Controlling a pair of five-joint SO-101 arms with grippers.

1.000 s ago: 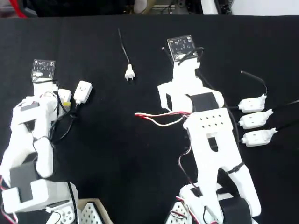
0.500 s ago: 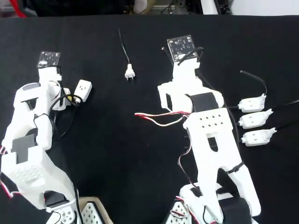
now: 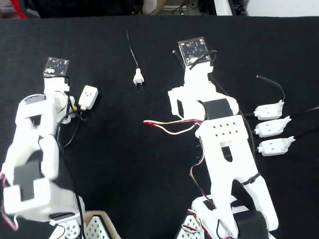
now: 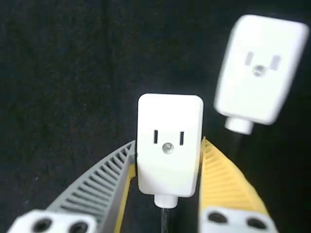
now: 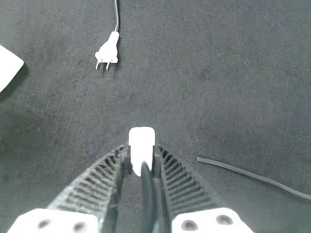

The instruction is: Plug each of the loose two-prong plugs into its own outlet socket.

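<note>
1. Holding a socket (image 4: 169,141): the left gripper (image 4: 167,145) is clamped on its two sides. The slotted face points at the wrist camera and the cord runs back between the fingers.
2. A second socket (image 4: 260,65) lies free on the mat (image 3: 114,159), just beside the held one.
3. The right gripper (image 5: 142,153) is closed narrow on a plug (image 5: 142,141). Its prongs are hidden and its cord trails back between the fingers.
4. A loose plug (image 5: 107,52) lies on the mat ahead of the right gripper, between the two arms and untouched.
5. Three corded pieces (image 3: 271,128) sit in a row at the mat's right side, well apart from both grippers. Cannot tell if anything is plugged into them.
6. Step, as I judge it: mating the held plug with the held socket. The grippers are well apart, so insertion has not started.
7. The next move needs the two brought together, the prongs lined up with the two slots, then a straight push. The socket could slip in its side grip.
</note>
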